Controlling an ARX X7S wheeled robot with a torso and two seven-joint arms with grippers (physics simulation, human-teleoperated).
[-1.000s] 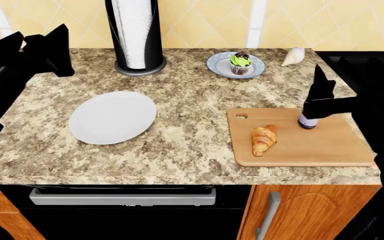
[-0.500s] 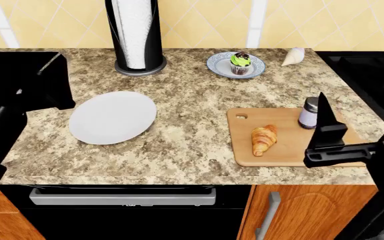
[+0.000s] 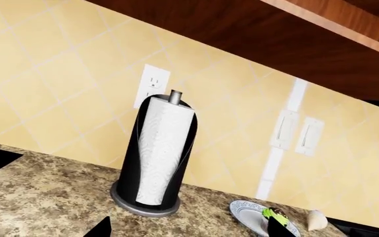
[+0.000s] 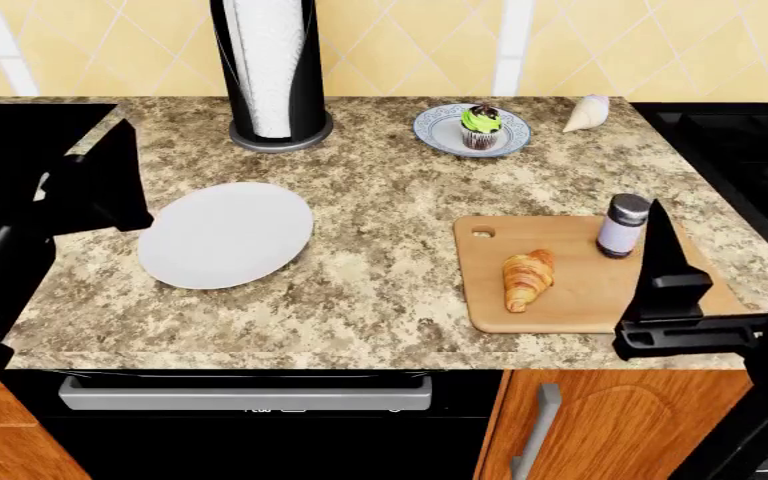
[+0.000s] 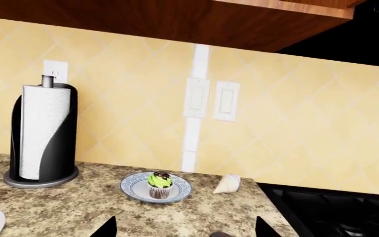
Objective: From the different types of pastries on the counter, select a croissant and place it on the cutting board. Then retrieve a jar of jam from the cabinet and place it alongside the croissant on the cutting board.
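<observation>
Already the small golden-brown ridged croissant [image 4: 527,279] lay on the light tan rectangular wooden cutting board [image 4: 584,300], and the little glass jar of jam with its dark lid and purplish contents [image 4: 620,226] stood upright on the same board, near the croissant but not touching it, toward the board's far right part. The black right gripper [image 4: 662,262] hung over the board's near right corner, apart from the jar and holding nothing; the right wrist view showed its two fingertips [image 5: 104,228] spread wide. The black left gripper [image 4: 107,185] hovered above the speckled beige-and-brown granite counter [image 4: 384,190], beside the round white plate [image 4: 225,234], with nothing between its parted fingers. Farther back, the chocolate cupcake with green frosting [image 4: 482,126] sat on a small blue-rimmed saucer [image 4: 438,128], between a black holder with a white paper-towel roll [image 4: 272,70] and a pale seashell-like object [image 4: 587,113].
</observation>
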